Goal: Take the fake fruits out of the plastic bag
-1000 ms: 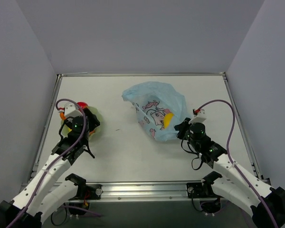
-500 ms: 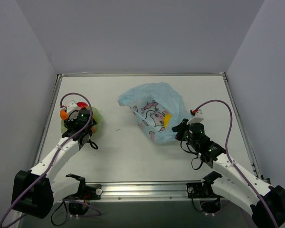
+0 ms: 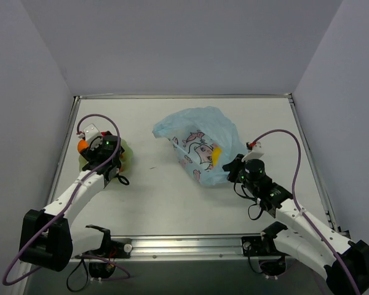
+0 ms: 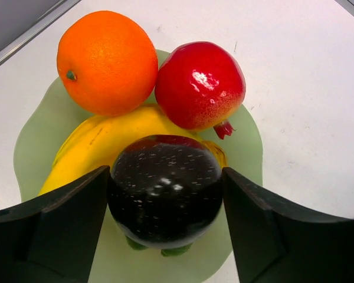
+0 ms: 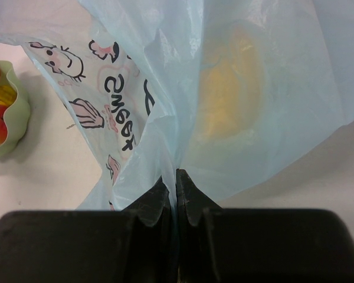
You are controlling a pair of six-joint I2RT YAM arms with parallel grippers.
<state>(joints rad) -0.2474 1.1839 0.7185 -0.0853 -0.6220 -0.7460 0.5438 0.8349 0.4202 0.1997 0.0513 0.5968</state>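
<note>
Now left gripper [image 4: 165, 177] open around dark fruit [image 4: 165, 203] over plate [image 4: 248, 147] — right gripper [image 5: 176, 183] nips plastic bag [image 5: 159, 71] edge, yellow fruit [image 5: 230, 88] inside.

White table top [image 3: 172, 203], matte, with one small dark speck [image 3: 151, 168] left of centre. A thin metal frame [image 3: 184, 96] runs round its edges, and a heavier aluminium rail [image 3: 190, 244] lies along the near side. Plain pale grey-lilac walls close it in: back wall [image 3: 184, 43], left wall [image 3: 21, 110], right wall [image 3: 347, 110]. Light even, shadows soft and short
</note>
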